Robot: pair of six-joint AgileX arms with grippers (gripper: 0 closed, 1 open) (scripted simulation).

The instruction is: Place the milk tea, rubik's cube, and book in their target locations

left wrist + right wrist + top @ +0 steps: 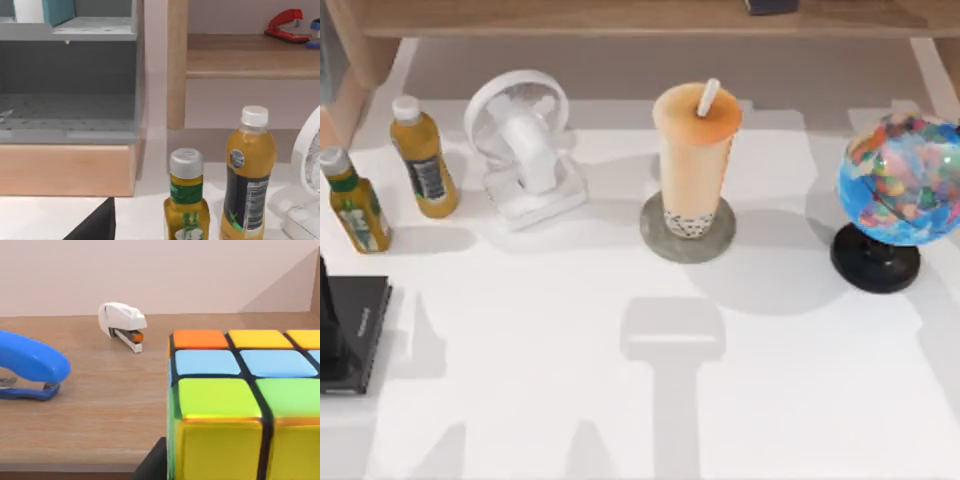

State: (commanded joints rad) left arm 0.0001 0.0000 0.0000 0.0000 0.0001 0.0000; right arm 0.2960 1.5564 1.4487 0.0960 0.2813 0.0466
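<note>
Fingers-wise, failing to tell wide from narrow, judging the rubik's cube (pixel 235 405) at the right gripper stiff, light, slick-faced (milk tea (pixel 695 160) standing upper centre, top view), favouring opposite flat faces.

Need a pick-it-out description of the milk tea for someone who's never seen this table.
Start in the top view at the white table and find the grey round coaster near the middle of its back half, between the white desk fan and the globe. The milk tea stands upright on it. Unlike the two capped yellow-green bottles at the left, it is a tall peach-orange cup with dark pearls, orange lid and white straw.
</note>
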